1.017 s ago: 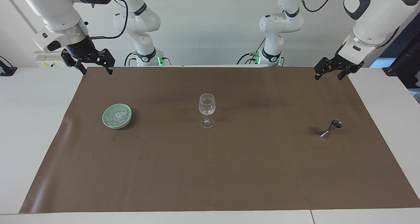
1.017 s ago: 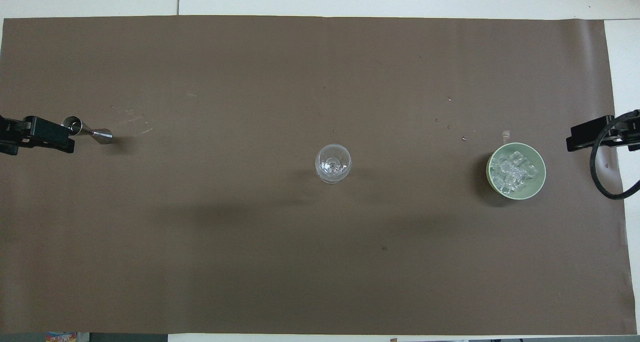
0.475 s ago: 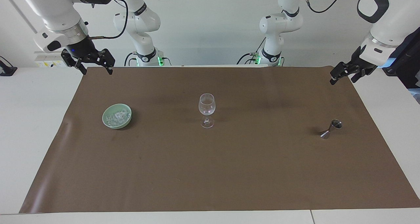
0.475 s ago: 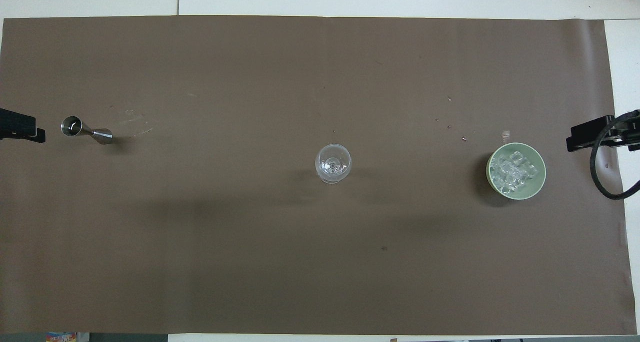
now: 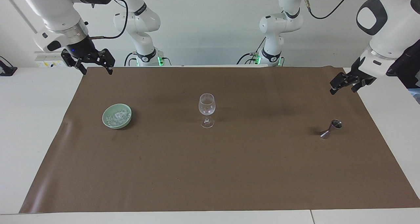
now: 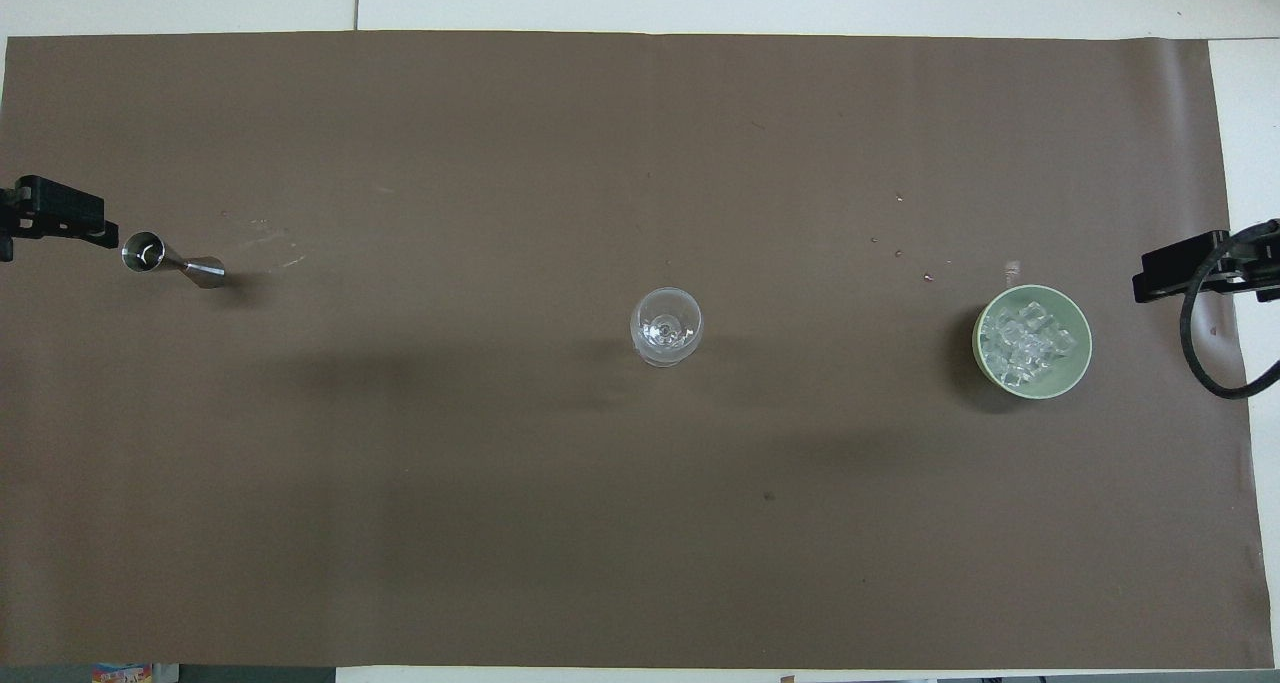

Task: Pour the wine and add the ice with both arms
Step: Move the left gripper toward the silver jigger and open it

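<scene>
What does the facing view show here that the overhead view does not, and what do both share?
Only the facing view shows the white arms, their bases, the wall, and the wine glass in profile with its stem. Only the overhead view looks straight down into the glass and the jigger. Both show the brown mat, the ice in the green bowl, and the left gripper and right gripper raised.

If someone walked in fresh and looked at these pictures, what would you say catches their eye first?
Probably the clear stemmed wine glass standing upright at the middle of the brown mat. Next, the pale green bowl of ice toward the right arm's end, and the small metal jigger toward the left arm's end. Both grippers hang open and empty: the left gripper over the mat's edge near the jigger, the right gripper over the mat's opposite edge.
</scene>
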